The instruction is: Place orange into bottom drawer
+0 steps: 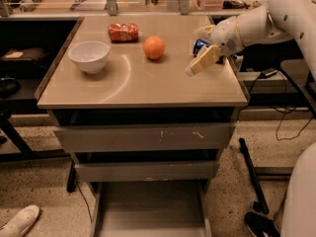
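The orange (154, 47) sits on the tan tabletop (138, 83), right of centre toward the back. My gripper (194, 52) hovers just above the table's right side, a short way right of the orange and apart from it. It is open and empty, with one pale finger (202, 60) pointing down-left. The bottom drawer (148, 206) stands pulled out below the table front, with its flat grey floor showing and nothing in it.
A white bowl (89, 56) stands at the table's left. A red-orange snack bag (123, 32) lies at the back. A blue can (200, 44) lies behind my gripper. Two shut grey drawer fronts (143, 138) sit above the open drawer. A shoe (19, 222) lies on the floor at left.
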`<state>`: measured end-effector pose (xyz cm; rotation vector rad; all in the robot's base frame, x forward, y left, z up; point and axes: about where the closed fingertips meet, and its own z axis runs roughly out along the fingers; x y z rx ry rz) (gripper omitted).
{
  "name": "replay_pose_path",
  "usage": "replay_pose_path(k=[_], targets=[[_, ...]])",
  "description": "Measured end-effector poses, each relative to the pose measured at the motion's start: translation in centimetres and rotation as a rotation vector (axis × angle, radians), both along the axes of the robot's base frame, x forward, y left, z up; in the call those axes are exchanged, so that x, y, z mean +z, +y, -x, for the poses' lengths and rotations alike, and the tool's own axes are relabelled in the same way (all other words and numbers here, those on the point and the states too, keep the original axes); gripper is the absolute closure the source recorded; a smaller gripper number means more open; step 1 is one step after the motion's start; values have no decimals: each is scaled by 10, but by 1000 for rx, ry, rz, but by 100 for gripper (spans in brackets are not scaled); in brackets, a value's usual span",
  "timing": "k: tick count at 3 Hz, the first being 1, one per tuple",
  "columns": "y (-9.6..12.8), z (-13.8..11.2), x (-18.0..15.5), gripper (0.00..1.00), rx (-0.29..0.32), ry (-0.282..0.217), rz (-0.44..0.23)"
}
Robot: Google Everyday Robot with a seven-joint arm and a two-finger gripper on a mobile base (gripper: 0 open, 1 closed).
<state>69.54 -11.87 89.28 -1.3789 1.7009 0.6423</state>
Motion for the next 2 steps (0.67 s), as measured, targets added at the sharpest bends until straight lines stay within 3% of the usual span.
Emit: replay_pose_path(k=[1, 2], targets=[[19, -15, 2, 0, 26, 33, -20], [23, -25, 17, 0, -32, 16, 32]])
